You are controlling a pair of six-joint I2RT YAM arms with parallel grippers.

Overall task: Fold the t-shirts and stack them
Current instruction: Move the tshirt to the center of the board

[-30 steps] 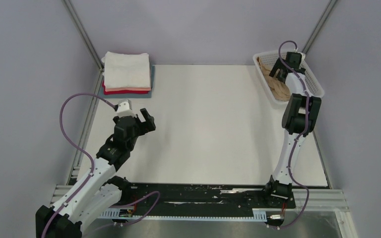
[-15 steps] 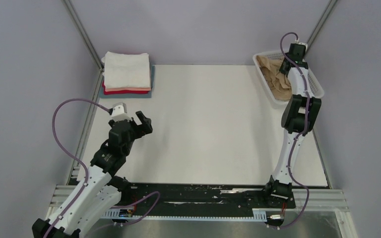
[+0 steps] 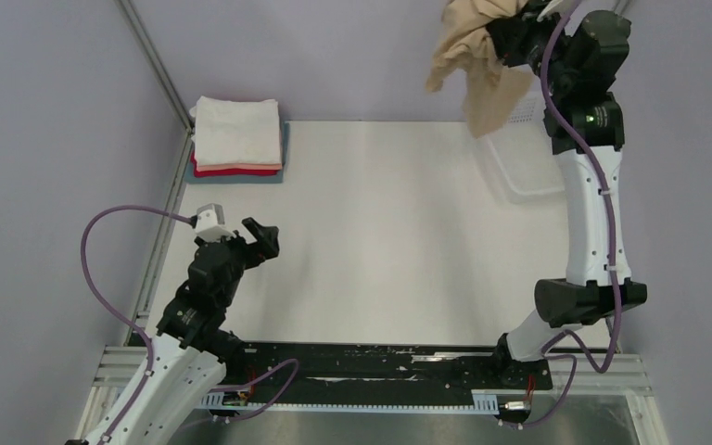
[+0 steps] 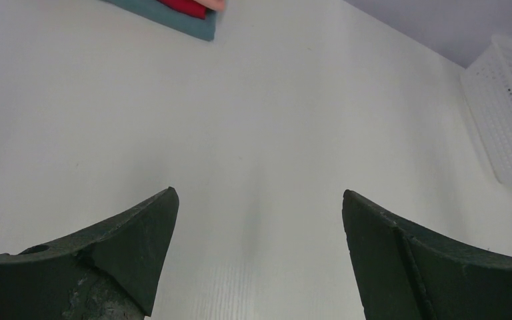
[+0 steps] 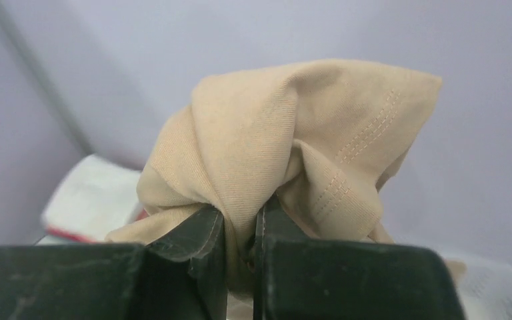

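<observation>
Retrieval step: right end effector (image 5: 240, 217) clenched on tan shirt (image 3: 478, 74), dangling high above basket (image 3: 519, 178); left end effector (image 4: 259, 200) gapes idle; next probably means spreading it flat on counter (image 3: 389, 222)

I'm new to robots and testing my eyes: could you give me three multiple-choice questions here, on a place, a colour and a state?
1. Where is the tan shirt?
A) near left, lying flat
B) far right, hanging in the air
C) centre, lying flat
2. What colour tops the folded stack?
A) cream-white
B) black
C) green
3. How are the left arm's fingers?
A) shut on cloth
B) spread open, empty
C) out of sight
Answers:
1 B, it dangles from the right arm's fingers, which are shut on it.
2 A, cream-white lies above pink, red and grey-blue.
3 B, only table shows between them.
</observation>
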